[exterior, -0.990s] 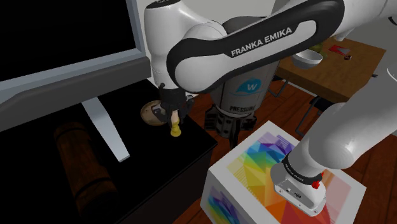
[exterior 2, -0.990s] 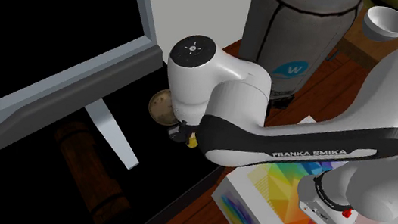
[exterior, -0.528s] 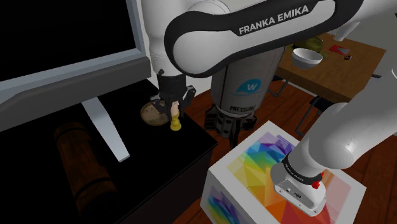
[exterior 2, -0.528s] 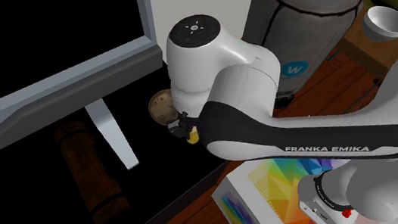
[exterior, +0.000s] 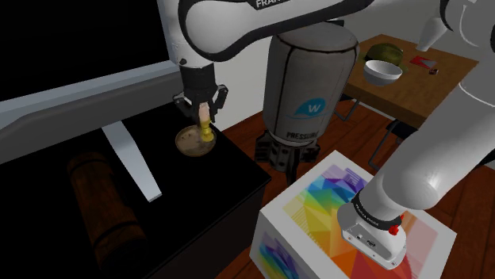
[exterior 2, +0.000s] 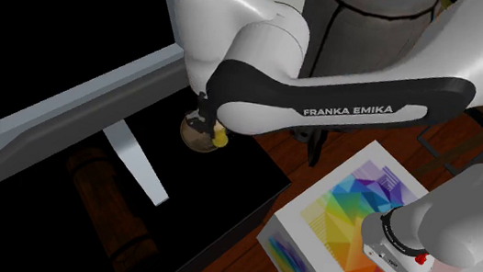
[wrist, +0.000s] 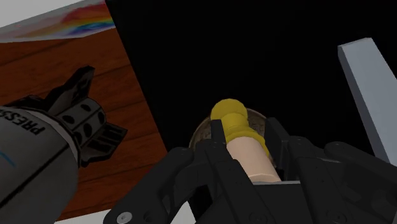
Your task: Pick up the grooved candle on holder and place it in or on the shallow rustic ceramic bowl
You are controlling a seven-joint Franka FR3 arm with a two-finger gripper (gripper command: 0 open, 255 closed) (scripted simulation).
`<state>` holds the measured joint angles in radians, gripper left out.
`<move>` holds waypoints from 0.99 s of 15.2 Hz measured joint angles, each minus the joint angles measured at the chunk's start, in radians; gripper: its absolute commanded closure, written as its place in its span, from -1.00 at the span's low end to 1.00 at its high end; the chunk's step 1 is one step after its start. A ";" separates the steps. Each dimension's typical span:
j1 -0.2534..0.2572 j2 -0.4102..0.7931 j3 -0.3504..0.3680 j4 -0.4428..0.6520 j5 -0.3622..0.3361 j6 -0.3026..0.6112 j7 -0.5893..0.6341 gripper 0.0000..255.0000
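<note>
Peach candle (wrist: 251,159), yellow holder (wrist: 230,118), speckled brown bowl (exterior: 186,143).
Gripper (exterior: 202,109) all black against a black table (exterior: 206,198); the stand (exterior: 333,198) shows white with rainbow triangles, and the floor (exterior: 365,127) is red-brown wood.

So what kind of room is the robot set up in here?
Probably a living area in a house: a big flat screen on a dark cabinet, a wood floor, and a wooden table holding a white bowl.
</note>
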<state>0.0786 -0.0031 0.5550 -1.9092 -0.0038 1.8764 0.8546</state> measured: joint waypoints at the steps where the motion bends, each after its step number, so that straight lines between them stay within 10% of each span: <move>1: -0.004 0.035 -0.004 0.041 -0.020 -0.010 -0.002 1.00; 7: 0.002 0.257 -0.030 0.329 -0.131 -0.108 -0.013 1.00; 15: 0.002 0.297 -0.040 0.288 -0.153 -0.032 -0.010 1.00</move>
<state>0.0808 0.2936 0.5152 -1.6210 -0.1564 1.8442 0.8446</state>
